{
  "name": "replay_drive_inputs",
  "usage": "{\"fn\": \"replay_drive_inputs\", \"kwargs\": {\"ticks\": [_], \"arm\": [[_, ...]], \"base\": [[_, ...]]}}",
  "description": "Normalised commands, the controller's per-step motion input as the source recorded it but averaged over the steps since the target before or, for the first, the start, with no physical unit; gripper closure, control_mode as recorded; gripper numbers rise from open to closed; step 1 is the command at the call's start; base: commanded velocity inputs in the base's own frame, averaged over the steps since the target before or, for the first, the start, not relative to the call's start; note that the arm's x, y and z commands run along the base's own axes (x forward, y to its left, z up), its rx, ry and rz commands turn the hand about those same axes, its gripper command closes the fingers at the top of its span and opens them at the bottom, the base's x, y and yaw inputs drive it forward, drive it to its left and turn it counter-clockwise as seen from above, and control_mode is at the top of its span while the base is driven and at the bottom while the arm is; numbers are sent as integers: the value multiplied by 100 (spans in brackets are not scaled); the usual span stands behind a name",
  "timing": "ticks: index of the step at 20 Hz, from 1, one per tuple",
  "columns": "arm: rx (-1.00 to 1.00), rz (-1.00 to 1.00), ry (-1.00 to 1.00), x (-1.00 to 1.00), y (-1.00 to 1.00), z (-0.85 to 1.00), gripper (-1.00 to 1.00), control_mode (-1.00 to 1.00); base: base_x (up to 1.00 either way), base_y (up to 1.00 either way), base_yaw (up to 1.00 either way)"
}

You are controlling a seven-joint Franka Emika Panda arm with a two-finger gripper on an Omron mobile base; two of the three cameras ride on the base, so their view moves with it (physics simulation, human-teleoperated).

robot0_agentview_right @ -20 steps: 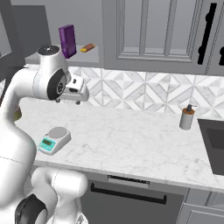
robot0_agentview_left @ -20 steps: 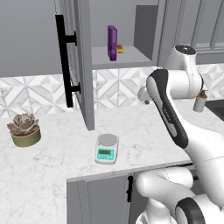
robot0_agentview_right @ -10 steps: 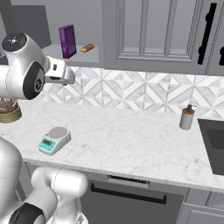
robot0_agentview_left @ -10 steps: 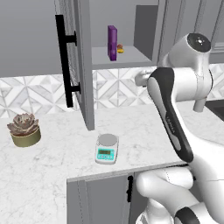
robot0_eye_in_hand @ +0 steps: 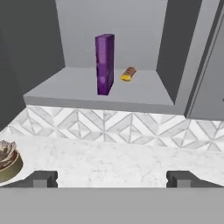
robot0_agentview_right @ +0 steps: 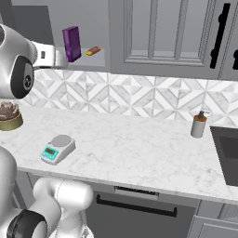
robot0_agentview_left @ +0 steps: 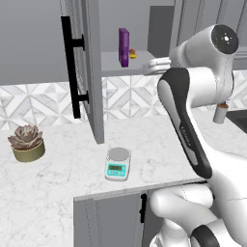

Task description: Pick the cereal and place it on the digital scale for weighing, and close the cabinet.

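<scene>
Cereal (robot0_eye_in_hand: 104,64) stood upright on the open cabinet's shelf (robot0_eye_in_hand: 144,90), beside an orange item (robot0_eye_in_hand: 127,74). Tool (robot0_eye_in_hand: 111,178) was open, short of it. Probably light, stiff, tippy: pinch its broad faces.

The cereal (robot0_eye_in_hand: 104,64) box is purple, and beside it lies a small orange-red item (robot0_eye_in_hand: 127,74). The cabinet (robot0_agentview_left: 91,72) is grey with a black bar handle (robot0_agentview_left: 70,67). The digital scale (robot0_agentview_left: 118,164) is white and teal with a silver-grey platform. The counter (robot0_agentview_right: 139,148) is white marble veined grey; the backsplash (robot0_agentview_right: 139,95) carries a grey-white geometric pattern. The succulent (robot0_agentview_left: 26,136) is brownish in an olive pot.
</scene>
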Motion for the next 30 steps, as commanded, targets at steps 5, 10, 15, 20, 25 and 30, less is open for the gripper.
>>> {"fn": "replay_drive_inputs", "kwargs": {"ticks": [5, 10, 15, 20, 25, 30], "arm": [[0, 0, -12, 32, 21, 24, -100, -100], [0, 0, -2, 33, 4, 5, -100, -100], [0, 0, 0, 41, 1, 0, -100, -100], [0, 0, 0, 47, 0, 0, -100, -100], [0, 0, 0, 39, 1, 1, -100, -100], [0, 0, 0, 26, 6, 3, -100, -100]], "base": [[0, 0, 0], [0, 0, 0], [0, 0, 0], [0, 0, 0], [0, 0, 0], [0, 0, 0]]}}
